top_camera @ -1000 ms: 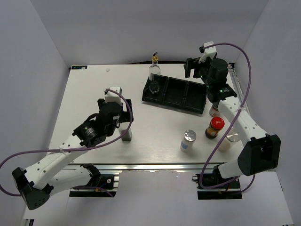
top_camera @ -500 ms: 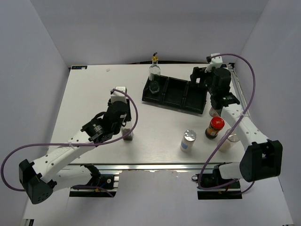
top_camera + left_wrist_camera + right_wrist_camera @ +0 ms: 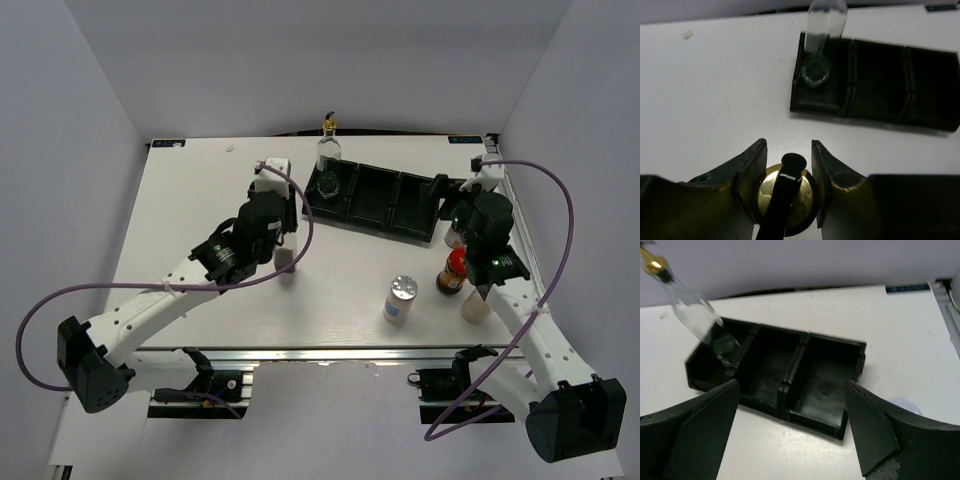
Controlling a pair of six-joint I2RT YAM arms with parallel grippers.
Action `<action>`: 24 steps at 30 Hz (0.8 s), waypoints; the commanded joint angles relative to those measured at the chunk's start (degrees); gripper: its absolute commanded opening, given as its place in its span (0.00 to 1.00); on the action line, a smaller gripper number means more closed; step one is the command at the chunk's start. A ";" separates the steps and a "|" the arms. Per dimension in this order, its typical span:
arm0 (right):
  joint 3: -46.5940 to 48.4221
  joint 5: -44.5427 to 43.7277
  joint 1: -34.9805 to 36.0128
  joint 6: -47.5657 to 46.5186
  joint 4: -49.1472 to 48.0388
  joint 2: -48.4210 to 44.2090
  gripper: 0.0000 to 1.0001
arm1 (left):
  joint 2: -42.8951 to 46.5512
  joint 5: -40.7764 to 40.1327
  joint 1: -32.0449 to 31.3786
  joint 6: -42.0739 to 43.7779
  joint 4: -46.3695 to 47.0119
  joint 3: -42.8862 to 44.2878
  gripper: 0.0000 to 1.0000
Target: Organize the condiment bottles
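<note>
My left gripper [image 3: 283, 245] is shut on a clear glass bottle [image 3: 285, 260] at its gold cap [image 3: 805, 195], whose black spout rises between the fingers. It is held in the air left of the black tray [image 3: 375, 200]. A second glass bottle [image 3: 328, 160] stands in the tray's left compartment, also visible as the bottle [image 3: 815, 75] in the left wrist view and as the bottle [image 3: 695, 315] in the right wrist view. My right gripper [image 3: 455, 210] hangs open at the tray's right end, nothing between its fingers, as the gripper [image 3: 791, 382] shows in its own view. Below it stands the red-lidded jar [image 3: 457, 270].
A silver-capped shaker [image 3: 401, 298] stands in the near middle of the table. Another container [image 3: 477, 305] is half hidden under the right arm. A small jar [image 3: 455, 237] peeks out beside the right gripper. The tray's middle and right compartments [image 3: 825, 385] hold nothing.
The left gripper shut on the gold-spouted bottle and carried it up and right toward the tray. The right arm swung from behind the tray toward the table's right side.
</note>
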State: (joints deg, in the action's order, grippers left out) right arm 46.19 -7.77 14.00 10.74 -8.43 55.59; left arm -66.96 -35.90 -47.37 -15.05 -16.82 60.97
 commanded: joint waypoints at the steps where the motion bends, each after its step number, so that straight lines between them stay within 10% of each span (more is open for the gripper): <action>1: -4.70 -6.37 -0.11 1.91 -3.34 -2.24 0.89 | -2.99 -0.83 -0.26 4.58 11.80 8.27 0.00; 24: -9.72 -14.55 -0.73 2.88 -5.46 -5.23 0.89 | -30.86 -5.06 5.27 6.26 38.34 27.18 0.00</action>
State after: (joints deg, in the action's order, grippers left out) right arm 36.60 -21.02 13.67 13.50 -10.92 50.76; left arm -99.07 -41.76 -43.16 -9.19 11.68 83.68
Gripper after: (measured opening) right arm 0.895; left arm 0.486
